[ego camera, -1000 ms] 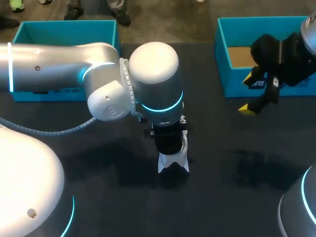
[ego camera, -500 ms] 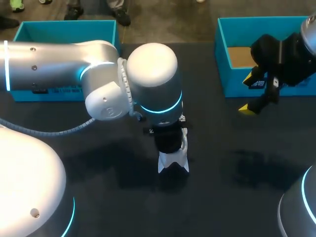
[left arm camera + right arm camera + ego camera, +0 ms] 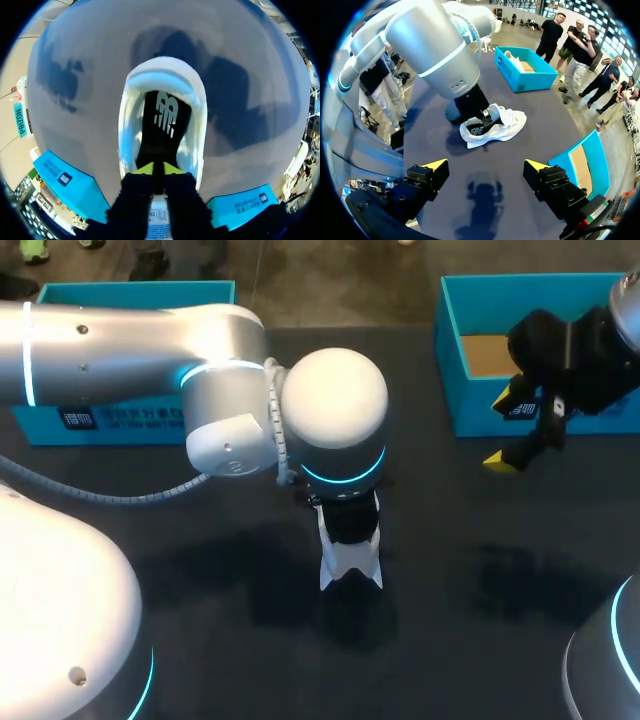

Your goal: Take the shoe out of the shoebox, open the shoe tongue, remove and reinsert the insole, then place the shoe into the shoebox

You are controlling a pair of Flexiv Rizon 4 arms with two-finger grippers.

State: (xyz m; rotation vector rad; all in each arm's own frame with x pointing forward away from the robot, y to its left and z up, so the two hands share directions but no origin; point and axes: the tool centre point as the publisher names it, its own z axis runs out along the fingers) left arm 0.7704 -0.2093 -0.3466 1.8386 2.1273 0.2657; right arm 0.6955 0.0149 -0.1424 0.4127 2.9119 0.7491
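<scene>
White shoe [image 3: 350, 565] mid-table, left gripper [image 3: 158, 169] down in its opening, fingers pinched together on black insole [image 3: 162, 125], right gripper [image 3: 486, 165] at 2 o'clock, jaws wide apart, beside blue shoebox [image 3: 447, 360]

head view: our left arm [image 3: 120, 350] covers most of the shoe [image 3: 350, 568] and part of the left shoebox [image 3: 130, 292] | right shoebox [image 3: 470, 410] cut by the edge, partly behind our right gripper [image 3: 512, 430] | left wrist view: our left gripper [image 3: 159, 169] hides the shoe's near end
</scene>
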